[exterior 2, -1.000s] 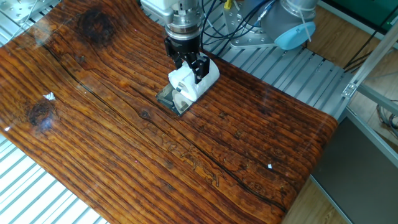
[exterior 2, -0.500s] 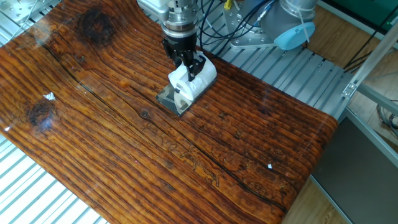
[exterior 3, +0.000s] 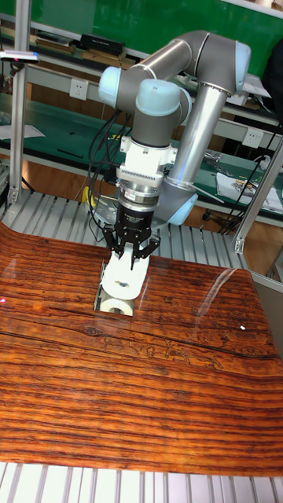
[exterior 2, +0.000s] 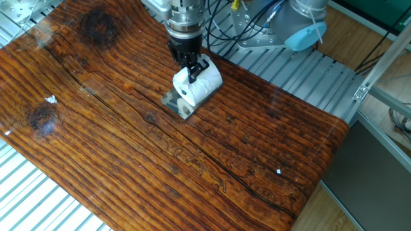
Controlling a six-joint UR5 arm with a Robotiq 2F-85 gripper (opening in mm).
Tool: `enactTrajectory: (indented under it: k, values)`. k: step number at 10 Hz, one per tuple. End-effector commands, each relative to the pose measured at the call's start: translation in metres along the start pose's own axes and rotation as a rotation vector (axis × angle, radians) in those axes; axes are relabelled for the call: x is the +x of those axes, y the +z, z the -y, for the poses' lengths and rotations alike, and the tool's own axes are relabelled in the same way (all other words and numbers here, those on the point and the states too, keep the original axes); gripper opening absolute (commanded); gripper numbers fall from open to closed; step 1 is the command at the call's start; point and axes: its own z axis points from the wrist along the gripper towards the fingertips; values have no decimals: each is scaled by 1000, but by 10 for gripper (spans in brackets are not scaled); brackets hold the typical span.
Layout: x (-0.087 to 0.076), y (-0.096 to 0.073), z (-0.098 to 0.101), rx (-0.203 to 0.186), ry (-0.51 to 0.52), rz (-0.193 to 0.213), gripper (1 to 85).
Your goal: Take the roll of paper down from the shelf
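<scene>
Fixed view from above the bench: the black gripper (exterior 2: 194, 72) has its fingers clenched across the roll of paper (exterior 2: 198, 84), and over the last second roll and tool have drifted slightly up and to the left. That reads as the lift getting under way, though from this angle it is hard to say whether the roll has fully cleared the rack's bars or still brushes them. Setting the roll down on the wood remains to be done.

From the tall fixed view, the gripper (exterior 3: 131, 248) hangs straight down from the grey-and-blue arm (exterior 3: 169, 86), with the white roll (exterior 3: 123, 287) pinched between the fingers and its core end facing the camera.

The work surface is a glossy, strongly grained wooden sheet (exterior 2: 192, 173) laid over ribbed aluminium (exterior 2: 308, 67), curling up at the far edge. Behind it stand green-topped workbenches (exterior 3: 55, 126) and a green wall panel (exterior 3: 141, 20).
</scene>
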Motion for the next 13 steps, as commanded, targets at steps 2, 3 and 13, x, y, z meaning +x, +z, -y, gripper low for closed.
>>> enactTrajectory:
  k: [2, 3, 13]
  values:
    - [-21, -4, -6, -6, -8, 65, 10]
    - [-27, -5, -8, 1, -18, 74, 10]
    - [-71, 1, -26, 2, -73, 60, 10]
